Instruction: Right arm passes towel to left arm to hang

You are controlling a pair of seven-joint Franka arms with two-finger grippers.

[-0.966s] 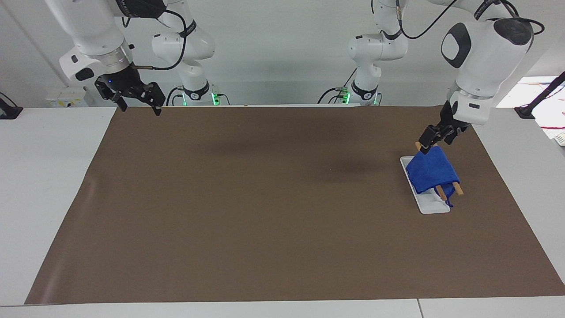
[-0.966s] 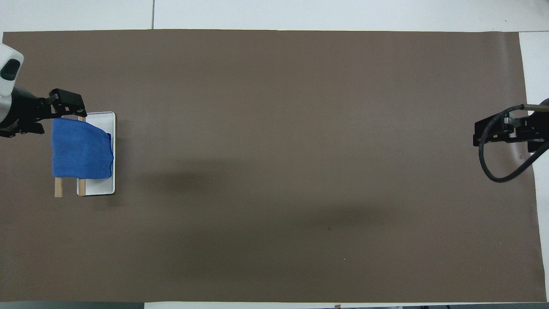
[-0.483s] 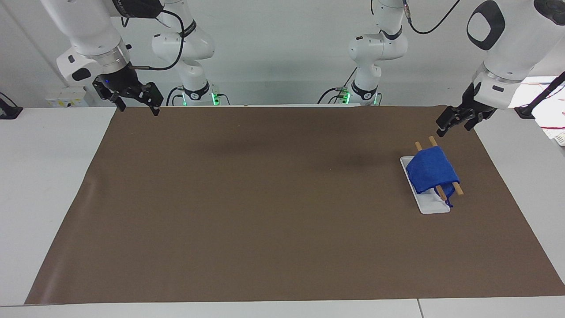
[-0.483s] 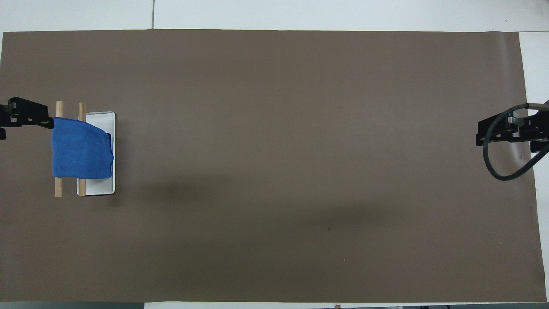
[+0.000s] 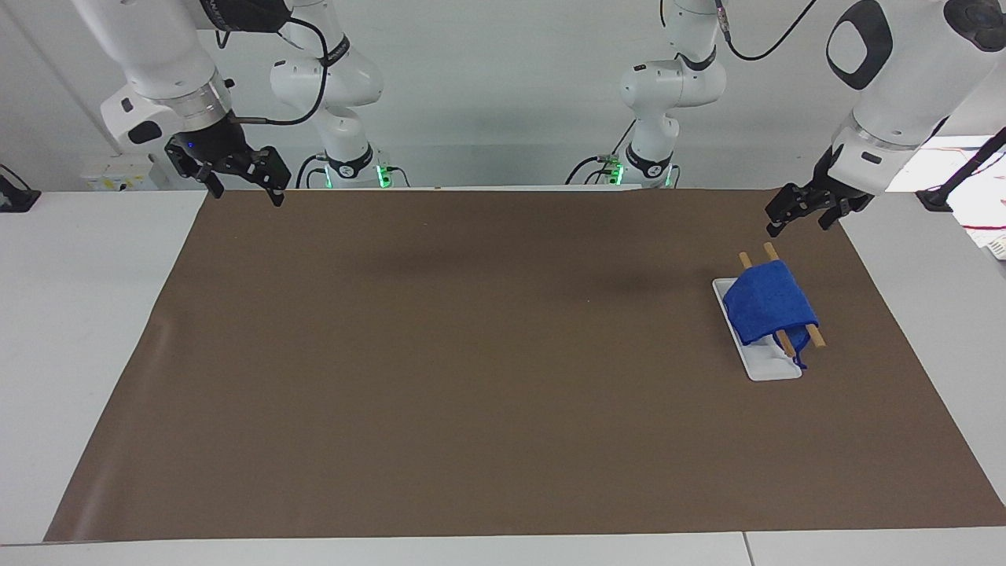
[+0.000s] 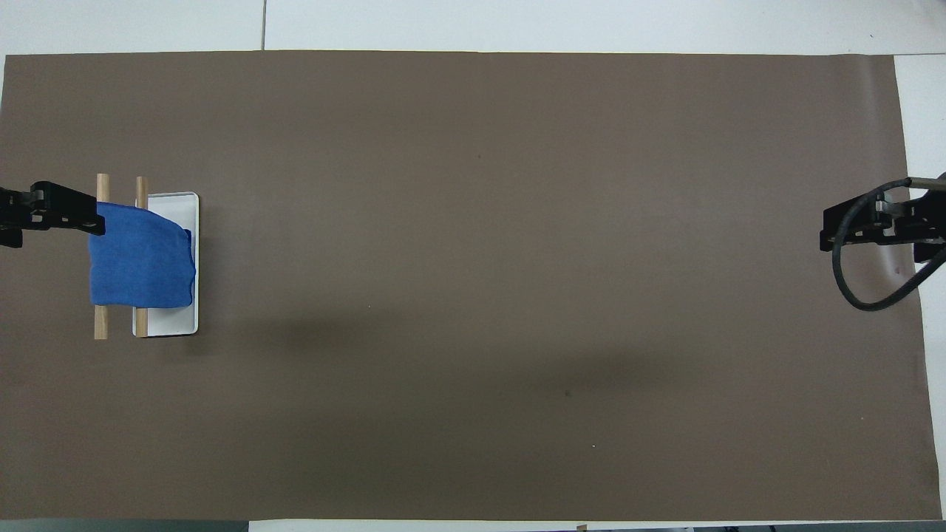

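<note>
Towel (image 5: 769, 310), a small bright blue rectangular cloth, is hanging over a rack toward the left arm's end of the table. Judging hang step as done.

- Left gripper (image 5: 798, 226), black two-finger, is hovering over the mat edge by the rack. It's carrying nothing, fingers looking apart. From overhead it's overlapping the towel's corner, but the facing view is showing it raised and clear, no contact.
- Right gripper (image 5: 246, 196), black two-finger with a small blue light, is waiting over the mat edge at the right arm's end. Fingers spread wide, carrying nothing.
- Rack: two pale round wooden dowels (image 5: 817, 339) running side by side, ends sticking out of the cloth both ways. One dowel is sitting over a white shallow rectangular plastic tray (image 5: 766, 371), the other just outside it.
- Towel is looking soft, matte and slightly nubby. It's draping over both dowels and sagging at the sides, one edge lying skewed across the tray. A small blue loop is dangling at the end farther from the robots.
- Flat brown mat (image 5: 471, 354) is covering most of the white table (image 5: 78, 314).

Next, as I'm reading it: no more grasping needed. Both arms only need parking, moving up and away so nothing is snagging the cloth. Risk: the towel is just resting there, so any brush could be dragging it off.
</note>
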